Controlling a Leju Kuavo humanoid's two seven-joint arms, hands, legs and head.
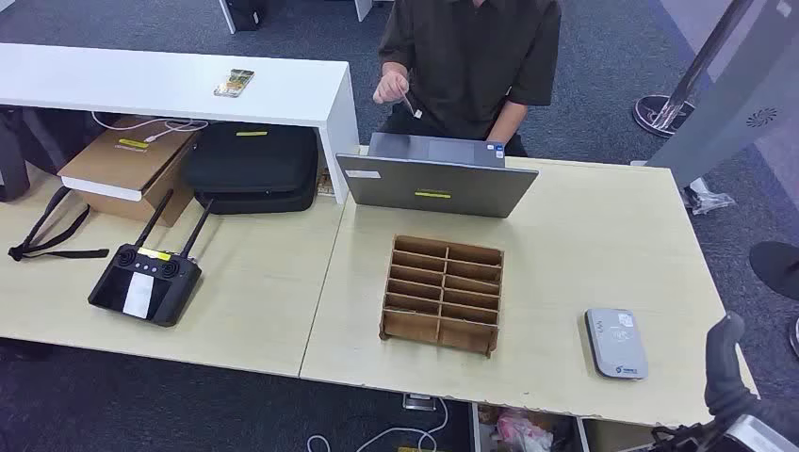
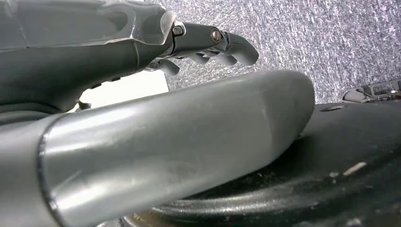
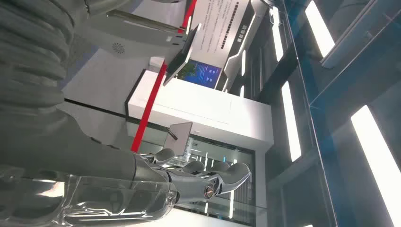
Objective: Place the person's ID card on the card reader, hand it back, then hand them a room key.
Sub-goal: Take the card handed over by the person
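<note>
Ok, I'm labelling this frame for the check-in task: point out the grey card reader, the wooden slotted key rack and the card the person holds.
Grey card reader (image 1: 616, 343), head view, top face.
Wooden slotted key rack (image 1: 443, 293), head view, central divider.
Card in the person's hand (image 1: 412, 104), head view, mid-length.

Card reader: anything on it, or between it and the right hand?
Nothing visible. The card reader lies bare on the table, and the right hand is held up well above the table, off past its near right corner. The wooden organizer sits clear to one side.
</note>
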